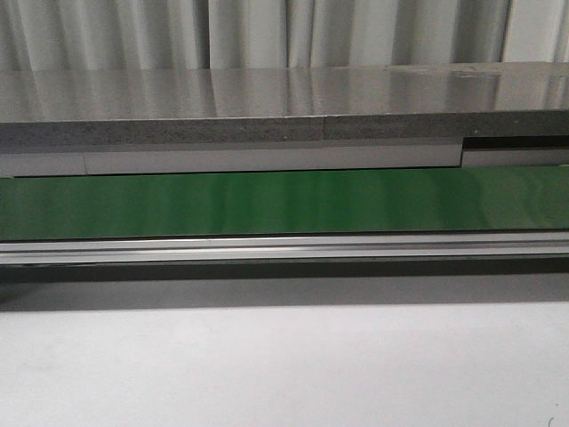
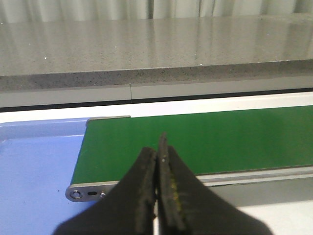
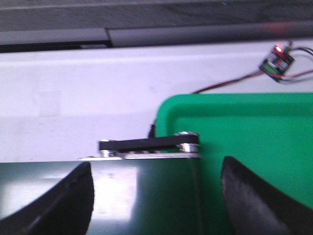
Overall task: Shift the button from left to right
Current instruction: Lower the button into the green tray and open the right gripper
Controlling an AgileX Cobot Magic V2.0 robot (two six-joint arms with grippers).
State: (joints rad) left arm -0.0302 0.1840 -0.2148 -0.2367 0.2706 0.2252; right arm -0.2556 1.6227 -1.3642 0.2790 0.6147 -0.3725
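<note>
Nowhere in any of the three views does the button show, so where it sits cannot be told; still, with the belt bare and the right gripper open by the green tray, the task looks all but done

At the left gripper [image 2: 157, 161] the two dark fingers [image 2: 142, 196] are pressed together with nothing between them. Just beyond their tips runs the green conveyor belt [image 2: 205, 139], its rounded metal end just beside them, and off to the side of that end lies a blue tray [image 2: 34, 161] that shows no button on the part in view

At the right gripper [image 3: 156, 196] the fingers [image 3: 63, 200] stand wide apart, nothing held. Between them is the dark end of the belt with a black bracket [image 3: 149, 144] just past it, and a green tray [image 3: 244, 132] begins right beside that bracket and reaches under the far finger. Beyond the tray a small circuit board [image 3: 277, 59] with red wires rests on the white table [image 3: 73, 98]

From the front the belt is bare along its whole visible length and neither arm appears. My judgement is that little or nothing is left: the right arm only has to go back to rest and shut its gripper
</note>
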